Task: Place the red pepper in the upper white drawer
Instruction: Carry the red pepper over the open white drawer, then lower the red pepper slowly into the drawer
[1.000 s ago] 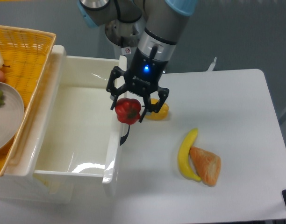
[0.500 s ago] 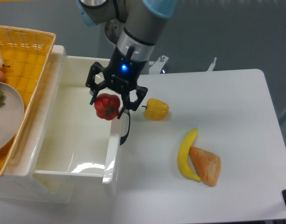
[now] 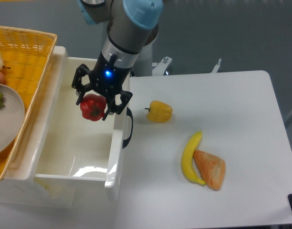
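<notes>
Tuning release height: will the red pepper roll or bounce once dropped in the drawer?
Likely rolls a little: the red pepper looks rounded and glossy, and the upper white drawer floor is smooth. Probably rigid; the hand holds it without visible squashing.

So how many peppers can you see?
2. The red pepper is held in the end effector above the upper white drawer. The yellow pepper sits on the table. The basket may hide more.

On the white worktop (image 3: pixel 232 109), a yellow pepper (image 3: pixel 160 111) lies up-left of a banana (image 3: pixel 190 158) touching what looks like a bread wedge (image 3: pixel 211 169); a wicker basket (image 3: pixel 26 57) sits far left.
</notes>
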`<state>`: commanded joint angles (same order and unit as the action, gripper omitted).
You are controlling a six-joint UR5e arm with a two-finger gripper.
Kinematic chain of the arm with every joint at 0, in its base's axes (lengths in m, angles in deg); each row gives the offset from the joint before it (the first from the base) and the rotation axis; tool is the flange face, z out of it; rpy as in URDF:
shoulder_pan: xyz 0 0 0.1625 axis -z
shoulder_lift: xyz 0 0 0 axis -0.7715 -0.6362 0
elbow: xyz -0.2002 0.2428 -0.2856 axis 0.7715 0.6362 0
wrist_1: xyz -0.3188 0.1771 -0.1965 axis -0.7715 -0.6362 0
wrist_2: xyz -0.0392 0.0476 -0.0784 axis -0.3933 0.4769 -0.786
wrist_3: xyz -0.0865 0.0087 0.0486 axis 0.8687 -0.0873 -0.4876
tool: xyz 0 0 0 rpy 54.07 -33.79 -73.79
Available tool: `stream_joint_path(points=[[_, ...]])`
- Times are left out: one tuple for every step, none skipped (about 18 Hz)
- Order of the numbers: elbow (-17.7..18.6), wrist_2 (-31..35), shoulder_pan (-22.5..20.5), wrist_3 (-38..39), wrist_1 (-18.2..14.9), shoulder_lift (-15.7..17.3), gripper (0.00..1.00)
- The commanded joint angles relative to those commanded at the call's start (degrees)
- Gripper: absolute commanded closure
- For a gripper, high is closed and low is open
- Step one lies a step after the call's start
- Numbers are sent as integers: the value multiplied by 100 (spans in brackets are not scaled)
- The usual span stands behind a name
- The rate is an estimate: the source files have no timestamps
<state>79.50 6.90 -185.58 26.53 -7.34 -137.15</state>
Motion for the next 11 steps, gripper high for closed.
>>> stream_joint_path(points=[[70,62,9,0,0,9,100],[114,106,70,9,0,9,100],[176,185,149,9,-9,17,100],[237,272,176,9,-17,26,100],[255,317,185,9,-26,26,100],[255,326,193,9,-61,26,100],[255,335,202,17,-96,18,100],[264,335,202,9,-97,18,100],[264,335,211,9,-97,9,100],[264,335,211,17,-97,9,100],[264,335,211,9,-97,0,100]])
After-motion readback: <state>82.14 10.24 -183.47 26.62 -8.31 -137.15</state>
